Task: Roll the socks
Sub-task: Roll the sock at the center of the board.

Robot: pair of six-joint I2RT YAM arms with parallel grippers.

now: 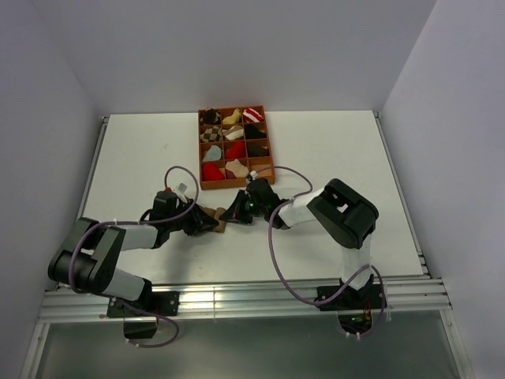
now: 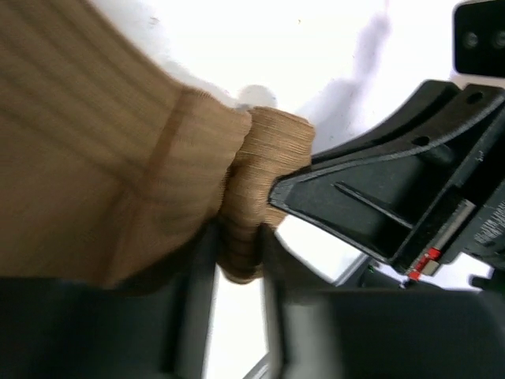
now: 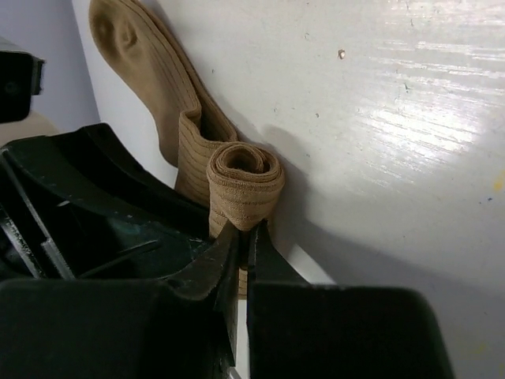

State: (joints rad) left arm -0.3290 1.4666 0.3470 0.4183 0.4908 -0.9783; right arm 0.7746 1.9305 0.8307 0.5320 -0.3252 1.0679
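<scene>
Brown sock partly rolled, lying on the bench between the two sets of fingers. The right fingers are pressing together and pinching the near edge of the roll at their tips. The left fingers are standing slightly apart with the roll's edge between them; we cannot tell whether they are gripping it.

We judge that the step in hand is tightening the roll. To do it well, one pair should be anchoring the coil while the other is feeding the loose length in evenly, so that no layer slackens.

The unrolled length is running away from the right fingertips and slanting to their left, with its rounded end farthest. The coil's spiral end is facing the right wrist camera.
</scene>
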